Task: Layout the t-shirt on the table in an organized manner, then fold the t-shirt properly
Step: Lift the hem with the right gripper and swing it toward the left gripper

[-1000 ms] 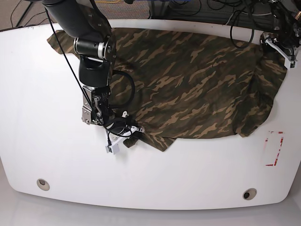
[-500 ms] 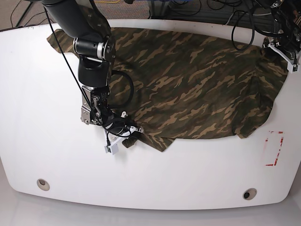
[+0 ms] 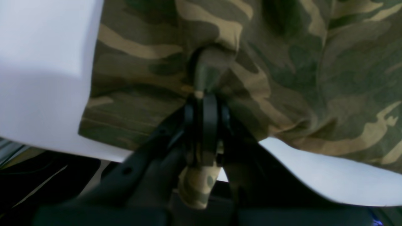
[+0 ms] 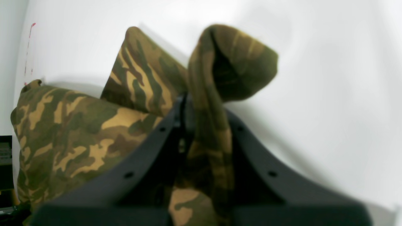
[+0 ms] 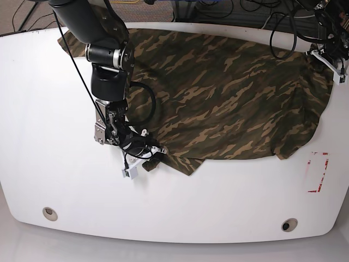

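The camouflage t-shirt (image 5: 218, 98) lies spread over the back half of the white table (image 5: 218, 202), its front hem rumpled. My right gripper (image 5: 143, 154) sits at the shirt's front left corner. In the right wrist view this gripper (image 4: 201, 106) is shut on a raised fold of the t-shirt (image 4: 220, 62). My left gripper (image 5: 330, 59) is at the shirt's far right edge by the table's back corner. In the left wrist view it (image 3: 205, 100) is shut on a pinch of the t-shirt (image 3: 282, 62), with cloth hanging down between its fingers (image 3: 209, 125).
Two grommet holes (image 5: 49, 213) (image 5: 289, 225) sit near the front edge. A red-and-white tape mark (image 5: 318, 172) lies at the right. Cables (image 5: 218, 8) run behind the table. The table's edge (image 3: 103, 150) is directly beside the left gripper.
My left gripper has shut on the shirt's right edge and shifted slightly toward the back corner. The right arm and its hold on the front corner have not changed.
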`<state>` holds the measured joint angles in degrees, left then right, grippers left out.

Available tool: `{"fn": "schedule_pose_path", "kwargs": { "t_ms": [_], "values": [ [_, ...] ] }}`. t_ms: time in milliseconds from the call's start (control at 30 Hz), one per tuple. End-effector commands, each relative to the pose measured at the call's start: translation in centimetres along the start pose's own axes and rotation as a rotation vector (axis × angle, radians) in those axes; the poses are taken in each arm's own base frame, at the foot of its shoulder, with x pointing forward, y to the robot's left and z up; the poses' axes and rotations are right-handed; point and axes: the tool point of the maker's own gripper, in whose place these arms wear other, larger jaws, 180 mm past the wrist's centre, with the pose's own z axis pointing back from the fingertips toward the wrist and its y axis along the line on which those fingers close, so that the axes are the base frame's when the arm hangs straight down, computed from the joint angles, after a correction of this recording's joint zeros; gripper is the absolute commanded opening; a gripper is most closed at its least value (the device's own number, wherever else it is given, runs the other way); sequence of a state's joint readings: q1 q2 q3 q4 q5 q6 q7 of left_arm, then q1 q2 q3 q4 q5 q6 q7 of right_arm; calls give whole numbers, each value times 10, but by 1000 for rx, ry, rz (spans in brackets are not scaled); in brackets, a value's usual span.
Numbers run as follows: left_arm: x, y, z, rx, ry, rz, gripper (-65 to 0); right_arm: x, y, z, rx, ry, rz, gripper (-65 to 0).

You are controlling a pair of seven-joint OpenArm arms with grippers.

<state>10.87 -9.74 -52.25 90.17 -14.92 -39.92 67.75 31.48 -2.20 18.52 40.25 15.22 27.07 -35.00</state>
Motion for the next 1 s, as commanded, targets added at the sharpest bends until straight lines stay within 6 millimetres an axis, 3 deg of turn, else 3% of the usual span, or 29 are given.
{"fn": "schedule_pose_path", "kwargs": {
  "t_ms": [0,300,600,833,967],
  "values": [
    [15,6,12,41,-29,-34,-644,38,9,8,7,-82,47,-637],
    [80,-17,41,80,-189,-190,-646,66,13,40,-25,-171,144,-637],
    [120,-51,44,34,-263,-282,-646,85,15,70,-66,-250,224,-637],
    [174,-72,69,39,-407,-338,-646,118,-1,100,-121,-318,294,-637],
    [212,-82,87,36,-505,-350,-646,150,-4,120,-152,-371,343,-637]
  ]
}}
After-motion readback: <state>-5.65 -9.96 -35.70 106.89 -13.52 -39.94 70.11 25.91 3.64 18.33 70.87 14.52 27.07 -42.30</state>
